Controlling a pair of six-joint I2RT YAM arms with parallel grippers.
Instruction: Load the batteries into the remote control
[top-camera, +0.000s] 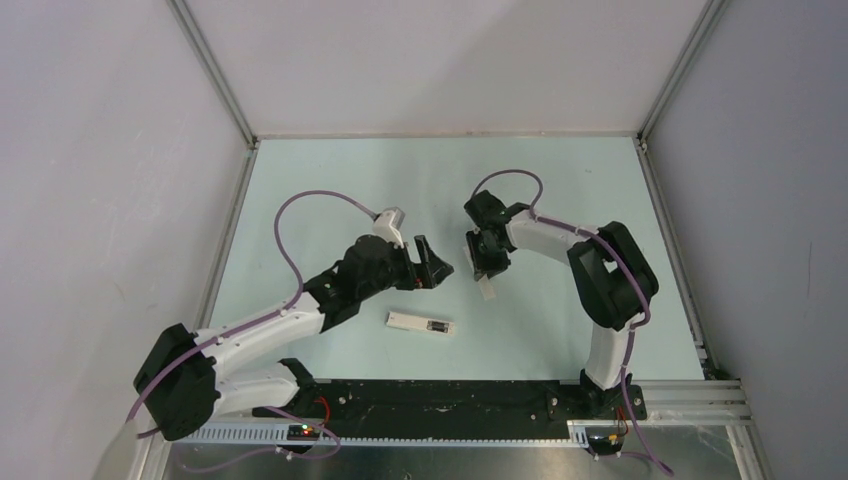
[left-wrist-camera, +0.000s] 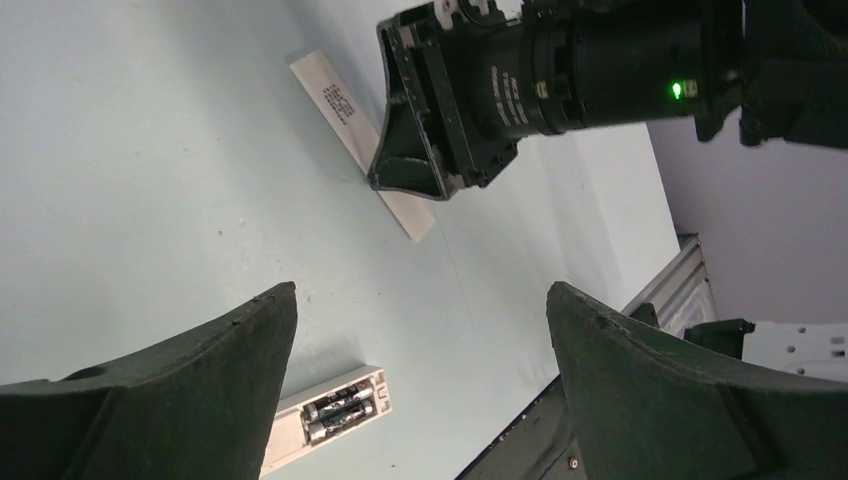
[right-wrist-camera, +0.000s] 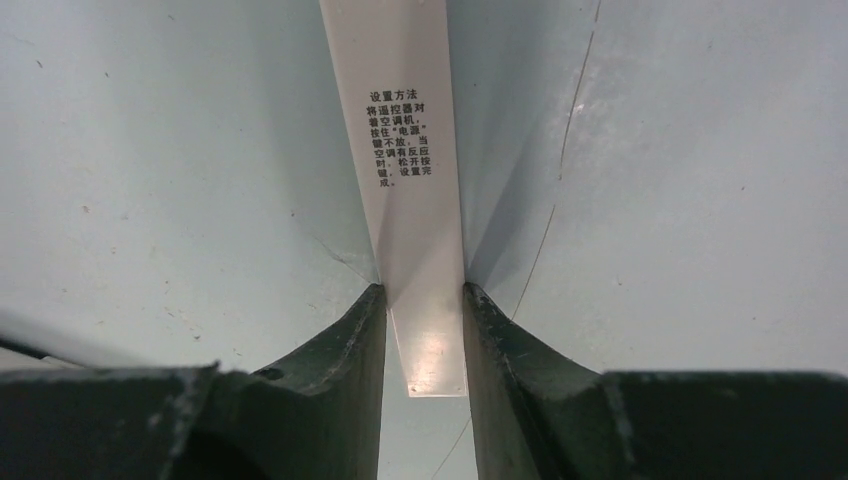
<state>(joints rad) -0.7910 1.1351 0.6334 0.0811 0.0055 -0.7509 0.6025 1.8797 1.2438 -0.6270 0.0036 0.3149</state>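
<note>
You are viewing the remote control (top-camera: 420, 322) lying on the table (top-camera: 550, 200), its open compartment holding both batteries (left-wrist-camera: 340, 408) side by side. Your right gripper (right-wrist-camera: 422, 300) is pinching a white printed cover (right-wrist-camera: 410, 200) between its fingers (right-wrist-camera: 340, 340). Your left gripper (left-wrist-camera: 422, 295) is hovering, spread wide and empty.

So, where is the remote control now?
In the top view, the remote control lies on the table near centre, just on the near side of the left gripper.

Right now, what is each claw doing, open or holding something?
Left claw: open, holding nothing.
Right claw: closed on the white printed cover.
</note>
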